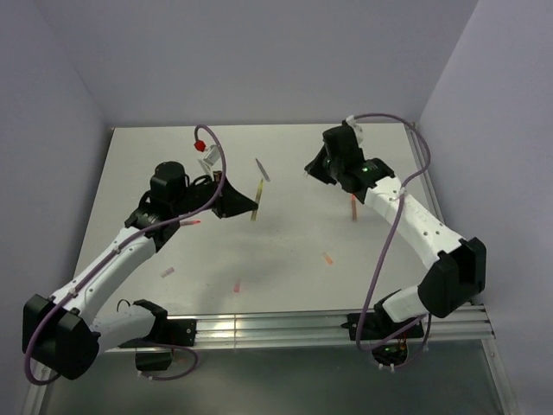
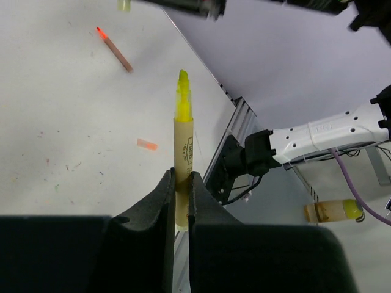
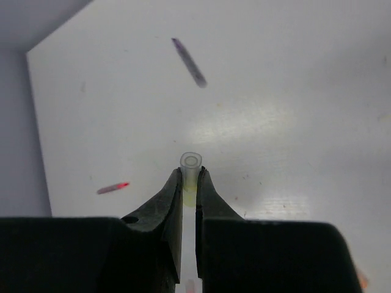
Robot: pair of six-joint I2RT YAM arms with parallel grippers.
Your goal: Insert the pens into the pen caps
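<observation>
Loose bits lie scattered on the bench [image 1: 294, 285]. The dark purple pen [image 1: 263, 170] lies flat between the two pincers in the top view. The orange-red pen [image 1: 352, 207] is just beside the right arm, and the pink-red pen [image 1: 191, 223] is near the left arm's wrist. The orange cap [image 1: 327, 258], pink cap [image 1: 237, 286] and pale purple cap [image 1: 167, 273] sit well apart from each other on the near half. A purple cable [image 1: 386, 233] hangs along the right arm.

We see the left pincer [image 2: 181, 177] clamped on the yellow pen [image 2: 183, 140]. It grips low on the barrel, so most of the pen and its tip stick out past the fingers. The right pincer [image 3: 190, 173] is clamped on the pale yellow cap [image 3: 190, 162], whose open mouth pokes out just past the fingertips. In the top view the two pincers are apart, and pen and cap are not touching. We cannot tell how well they line up
</observation>
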